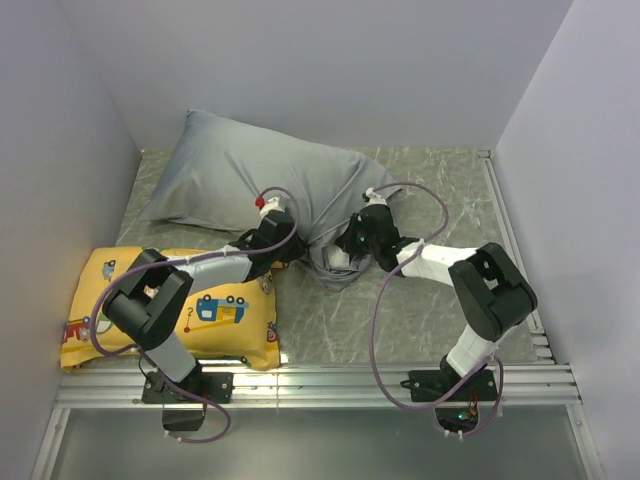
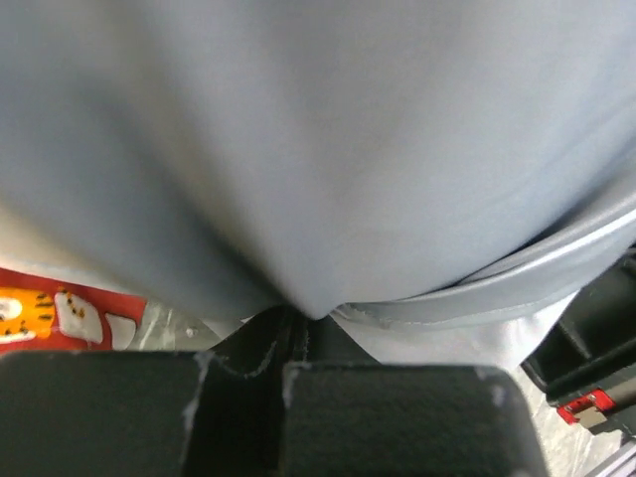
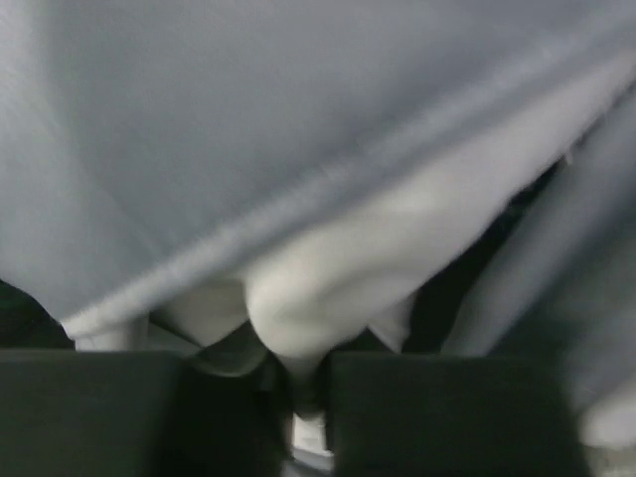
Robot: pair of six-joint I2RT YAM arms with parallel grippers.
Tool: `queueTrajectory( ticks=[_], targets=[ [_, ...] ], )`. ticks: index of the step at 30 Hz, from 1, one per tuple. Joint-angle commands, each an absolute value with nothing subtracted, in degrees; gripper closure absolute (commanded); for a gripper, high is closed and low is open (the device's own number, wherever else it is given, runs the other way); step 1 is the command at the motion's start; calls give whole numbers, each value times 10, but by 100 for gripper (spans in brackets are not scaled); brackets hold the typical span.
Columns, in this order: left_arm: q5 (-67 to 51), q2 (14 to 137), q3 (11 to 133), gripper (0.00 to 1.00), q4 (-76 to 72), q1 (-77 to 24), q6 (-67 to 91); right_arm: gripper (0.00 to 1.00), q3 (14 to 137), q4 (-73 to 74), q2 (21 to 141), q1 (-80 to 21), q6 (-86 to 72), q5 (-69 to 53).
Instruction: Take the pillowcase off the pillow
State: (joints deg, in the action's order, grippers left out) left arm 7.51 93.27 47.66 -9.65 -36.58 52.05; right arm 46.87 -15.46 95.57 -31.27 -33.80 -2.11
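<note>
Cushion (image 1: 245, 335) first: yellow with cartoon vehicles, lying at the near left of the table (image 1: 330, 320), with my left arm stretched over its far edge. Beyond it my left gripper (image 2: 290, 353) is closed down to a thin slit. A fold of the grey pillowcase (image 2: 318, 169) runs down into that slit, so I have the cloth pinched. In the left wrist view a strip of the cushion shows low on the left, and a grey hem of the pillowcase (image 2: 556, 263) curves across the right under the fabric.

My right gripper (image 3: 298, 383) sits just to the right of the left one, at the near edge of the pillowcase, where the cloth lies bunched and wrinkled on the table. Its jaws are nearly together too, and a bulge of white pillow (image 3: 318, 288) drops between them. I hold that white fold, with the grey hem of the pillowcase lying just above it. The two grippers are near each other but apart.

From there the pillowcase stretches away to the far left, plump and fairly smooth, its far corner near the back wall (image 1: 330, 70). Almost all of the pillow is inside the cover; only the bit at my right gripper shows white.
</note>
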Motion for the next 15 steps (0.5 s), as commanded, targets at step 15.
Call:
queueTrajectory(
  ticks=[15],
  targets=[
    [68, 978, 788, 99, 83, -177, 390, 100, 700, 104, 642, -284, -331, 6]
  ],
)
